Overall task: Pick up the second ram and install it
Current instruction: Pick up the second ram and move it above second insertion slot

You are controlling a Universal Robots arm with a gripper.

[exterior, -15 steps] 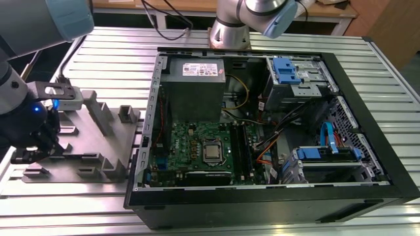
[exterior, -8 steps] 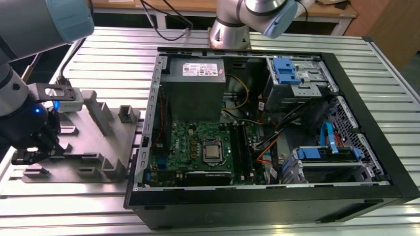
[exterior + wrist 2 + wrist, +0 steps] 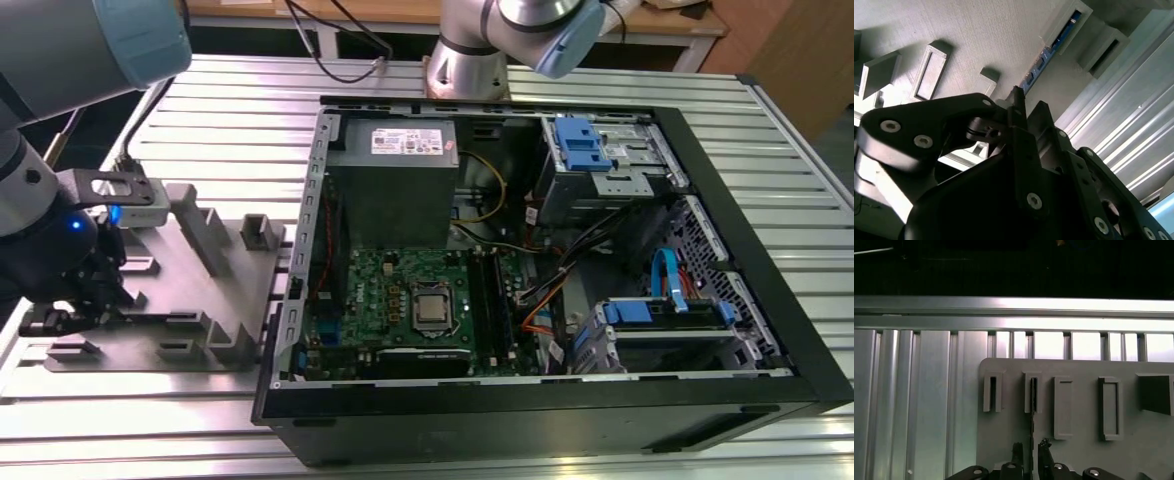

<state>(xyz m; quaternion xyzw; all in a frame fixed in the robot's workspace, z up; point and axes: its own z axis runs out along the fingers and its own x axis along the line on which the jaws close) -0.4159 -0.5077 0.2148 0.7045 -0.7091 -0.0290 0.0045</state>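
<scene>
As it stands now: pick stage by my read, grasp not yet made, and no install begun with this stick.
Tabletop: ribbed aluminium tabletop [image 3: 187, 90], carries everything.
Case: open black desktop computer case [image 3: 534, 420] lying on its side; green motherboard [image 3: 380, 285] inside, long black memory slots [image 3: 483, 310] beside the processor socket.
Arm: grey robot arm with pale blue caps [image 3: 80, 45], at the exterior view's left, well apart from those slots.
Fixture: flat grey plastic holder plate [image 3: 187, 285] with upright slotted blocks, just beside the case.
Gripper: black two-finger gripper [image 3: 1030, 446], over the plate, released; jaws sit either side of the stick, with a sliver of gap each side in the first wrist view.
Ram: second ram, a thin dark circuit-board stick [image 3: 1031, 410], on edge in a holder block's slot and running between the jaws; it shows a bluish edge in the second wrist view [image 3: 1041, 60].
Next move calls for: judged only, a square close on the flat faces, centred, then a straight pull along the slot with no twist, since a thin board will bind if tilted.
</scene>
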